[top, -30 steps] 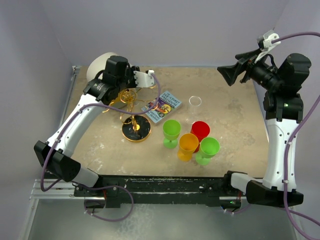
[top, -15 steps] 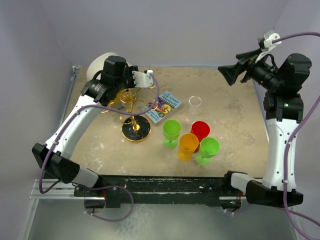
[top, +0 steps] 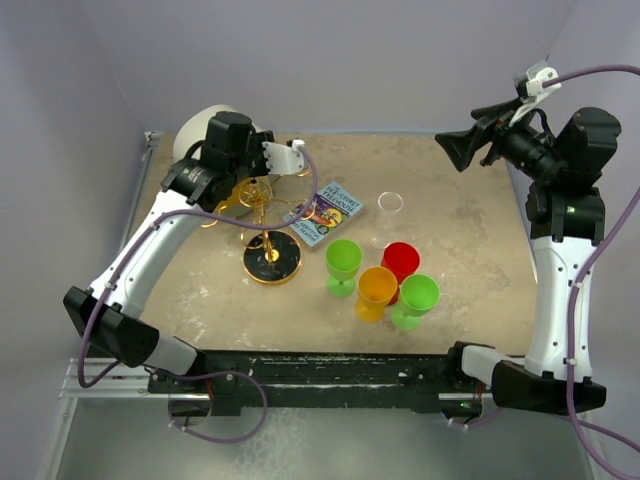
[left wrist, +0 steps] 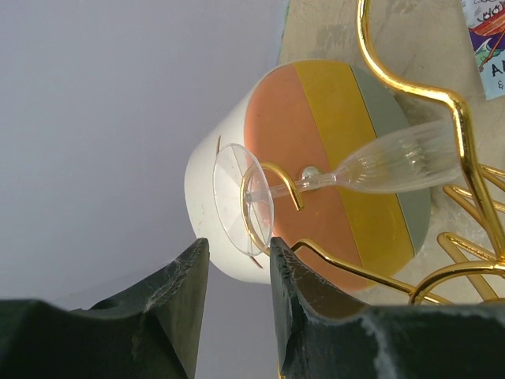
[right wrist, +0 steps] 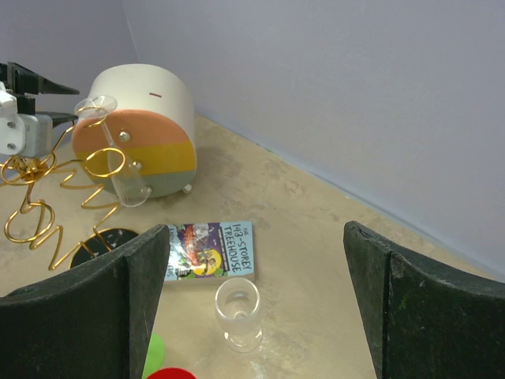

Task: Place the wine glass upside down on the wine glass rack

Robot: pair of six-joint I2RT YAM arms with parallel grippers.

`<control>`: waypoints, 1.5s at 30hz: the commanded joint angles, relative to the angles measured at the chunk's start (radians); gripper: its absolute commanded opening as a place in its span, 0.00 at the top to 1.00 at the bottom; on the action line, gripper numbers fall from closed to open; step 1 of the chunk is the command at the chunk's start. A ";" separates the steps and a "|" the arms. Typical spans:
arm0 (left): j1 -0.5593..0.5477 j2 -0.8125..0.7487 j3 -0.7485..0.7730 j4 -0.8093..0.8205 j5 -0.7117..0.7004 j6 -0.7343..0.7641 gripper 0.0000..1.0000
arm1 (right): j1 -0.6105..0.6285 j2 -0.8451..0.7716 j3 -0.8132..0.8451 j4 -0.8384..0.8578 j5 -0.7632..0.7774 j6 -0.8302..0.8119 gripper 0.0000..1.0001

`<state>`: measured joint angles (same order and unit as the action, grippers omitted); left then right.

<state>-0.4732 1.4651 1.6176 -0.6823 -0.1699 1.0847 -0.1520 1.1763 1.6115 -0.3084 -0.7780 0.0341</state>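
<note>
Drawn slightly back at 10 o'clock, the left pincer [left wrist: 237, 249] stands open and empty beside the clear ribbed wine glass [left wrist: 371, 170], hung foot-up and tilted on the gold wire rack [top: 272, 258]. At 2 o'clock the right pincer [right wrist: 254, 237] gapes wide above the mottled beige table [top: 470, 260], lavender walls [top: 350, 60] around.

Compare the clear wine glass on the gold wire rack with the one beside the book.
The racked clear wine glass hangs tilted, foot up, bowl down; the clear glass by the book stands upright. The first's stem sits in a gold wire rack hook; the second stands free. Both clear, empty.
</note>
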 commanded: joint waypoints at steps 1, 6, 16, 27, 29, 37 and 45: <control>0.009 -0.041 0.034 -0.041 -0.019 -0.003 0.59 | -0.007 -0.025 -0.002 0.045 -0.018 -0.002 0.07; 0.008 -0.050 0.037 -0.026 -0.018 -0.004 0.58 | -0.010 -0.027 -0.005 0.047 -0.021 0.000 0.07; 0.009 -0.051 0.058 -0.066 -0.028 -0.004 0.55 | -0.012 -0.030 -0.016 0.055 -0.026 0.002 0.07; 0.009 -0.083 0.060 -0.100 -0.089 -0.001 0.50 | -0.012 -0.010 0.009 -0.036 0.041 -0.110 0.07; 0.014 -0.102 0.061 -0.089 -0.092 -0.022 0.47 | -0.012 -0.003 0.024 -0.090 0.067 -0.168 0.07; 0.097 -0.166 0.079 -0.057 -0.025 -0.156 0.37 | 0.064 0.036 0.018 -0.220 0.232 -0.313 0.00; 0.142 -0.183 0.080 0.025 -0.025 -0.302 0.31 | 0.227 0.081 -0.078 -0.248 0.414 -0.380 0.00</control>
<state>-0.3527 1.2976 1.6646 -0.7406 -0.2035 0.9035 0.0242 1.2430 1.5631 -0.5335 -0.4637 -0.2882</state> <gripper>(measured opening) 0.660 0.998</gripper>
